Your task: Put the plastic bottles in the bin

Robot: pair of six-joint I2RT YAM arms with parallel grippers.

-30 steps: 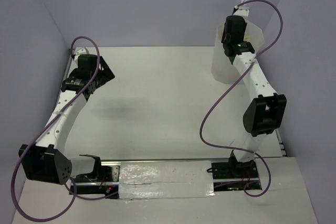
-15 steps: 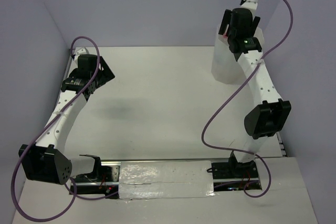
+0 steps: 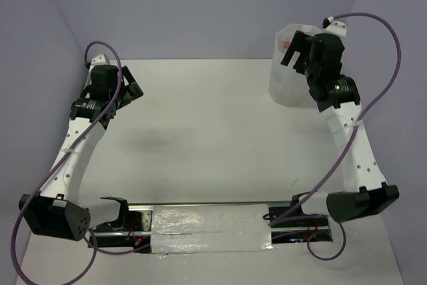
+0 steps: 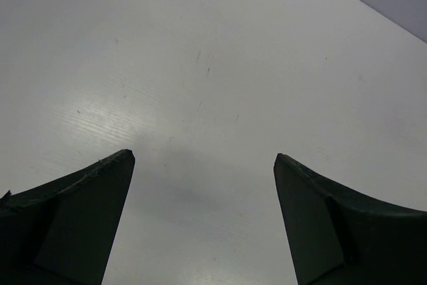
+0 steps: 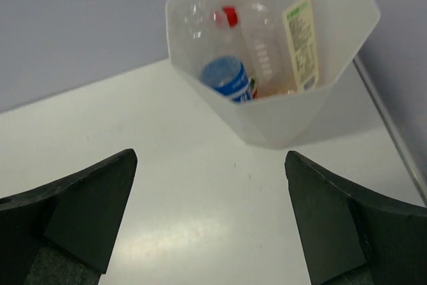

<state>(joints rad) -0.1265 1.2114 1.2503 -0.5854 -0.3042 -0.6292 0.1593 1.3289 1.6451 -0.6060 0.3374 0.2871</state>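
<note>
The bin (image 5: pixel 267 121), a translucent white faceted container, stands at the table's far right corner (image 3: pixel 283 85). Plastic bottles lie inside it: a blue-labelled one (image 5: pixel 228 78), a red-capped one (image 5: pixel 230 17) and a clear one with a white-green label (image 5: pixel 300 45). My right gripper (image 5: pixel 210 161) is open and empty; it hangs just in front of and above the bin's near side (image 3: pixel 293 50), looking down into it. My left gripper (image 4: pixel 203 158) is open and empty over bare table at the far left (image 3: pixel 110 98). No bottle shows on the table.
Lilac walls close in the table at the back and both sides. A metal rail with a taped strip (image 3: pixel 213 221) runs along the near edge between the arm bases. Purple cables (image 3: pixel 373 25) loop off both arms.
My right gripper has opened wide and the arm has drawn back to the right from over the bin. My left wrist has risen slightly.
</note>
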